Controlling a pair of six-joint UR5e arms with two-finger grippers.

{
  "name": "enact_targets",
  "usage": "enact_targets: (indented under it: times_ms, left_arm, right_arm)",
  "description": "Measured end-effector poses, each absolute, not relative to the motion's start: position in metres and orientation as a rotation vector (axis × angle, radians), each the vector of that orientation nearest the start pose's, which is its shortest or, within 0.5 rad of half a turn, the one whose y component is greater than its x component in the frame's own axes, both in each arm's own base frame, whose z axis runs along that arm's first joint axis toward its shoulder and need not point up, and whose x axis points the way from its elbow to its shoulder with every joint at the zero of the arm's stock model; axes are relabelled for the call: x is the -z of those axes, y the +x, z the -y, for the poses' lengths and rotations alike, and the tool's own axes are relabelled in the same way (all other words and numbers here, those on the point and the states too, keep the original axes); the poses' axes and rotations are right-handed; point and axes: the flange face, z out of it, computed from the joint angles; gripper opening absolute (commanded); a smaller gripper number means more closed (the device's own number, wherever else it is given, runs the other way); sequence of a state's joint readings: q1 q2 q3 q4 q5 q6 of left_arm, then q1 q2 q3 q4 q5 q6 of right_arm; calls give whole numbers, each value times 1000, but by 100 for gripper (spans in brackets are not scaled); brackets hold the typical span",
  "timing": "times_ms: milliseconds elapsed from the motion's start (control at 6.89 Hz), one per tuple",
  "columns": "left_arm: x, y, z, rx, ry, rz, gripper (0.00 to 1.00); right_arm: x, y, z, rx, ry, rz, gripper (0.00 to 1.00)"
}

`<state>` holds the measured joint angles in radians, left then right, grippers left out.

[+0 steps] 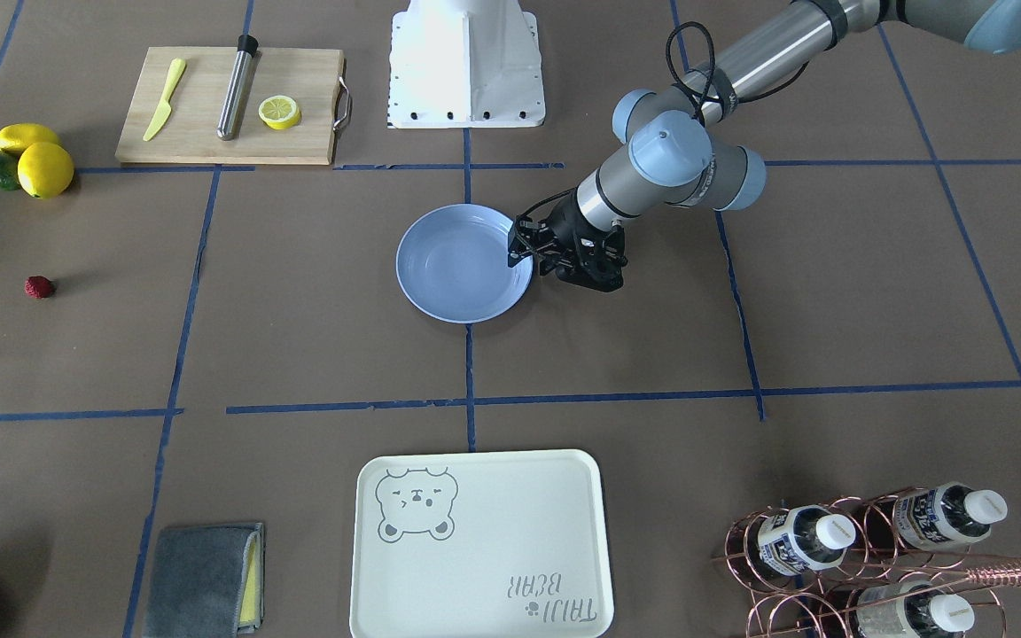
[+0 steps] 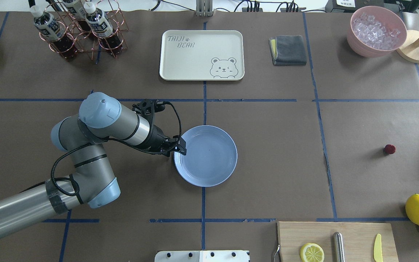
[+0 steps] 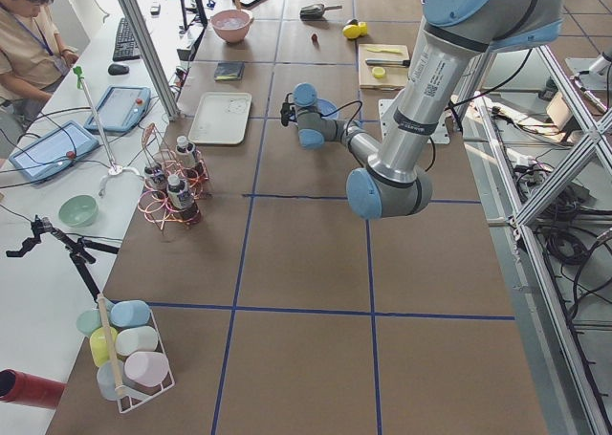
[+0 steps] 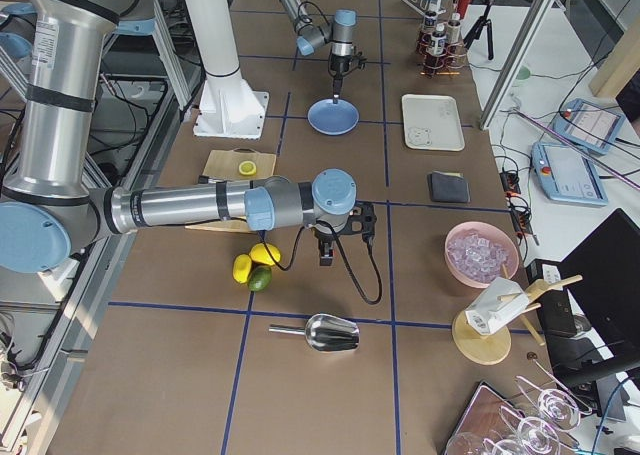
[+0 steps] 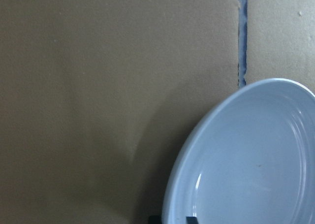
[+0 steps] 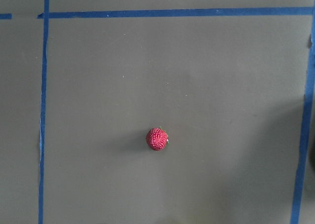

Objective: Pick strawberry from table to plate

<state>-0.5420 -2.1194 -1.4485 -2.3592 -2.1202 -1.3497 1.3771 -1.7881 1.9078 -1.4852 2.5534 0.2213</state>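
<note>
Strawberry [image 6: 157,139] lies alone on the bare worktop [image 2: 286,163], touched by nothing and well apart from the plate [image 2: 206,156], on the robot's right side near the lemons [image 1: 36,159]. The plate is empty, so you can log no part of the transfer as done. The right wrist view looks straight down on the berry, a little below frame centre. From that I judge the right gripper [image 4: 325,253] hangs above it, not yet in contact. Its fingers show in no close view, so I cannot tell whether they are spread or closed. The left gripper [image 2: 182,145] sits at the plate's rim, and it is partly open, though I cannot tell whether it is moving. Descent, grasp, carry across and release all remain.
</note>
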Motion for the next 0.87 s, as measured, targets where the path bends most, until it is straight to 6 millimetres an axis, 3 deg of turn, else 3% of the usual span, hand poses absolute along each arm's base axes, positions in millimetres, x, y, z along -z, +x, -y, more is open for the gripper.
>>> enact_targets:
  times_ms: [435,871]
  left_arm:
    - [-287,546,425,-58,15,-1290,73]
    - [-282,543,425,-61,22,-1299,75]
  right_arm:
    - [-556,-115,407,10,27,877,92]
    - [-584,-167,400,39,84,811,91]
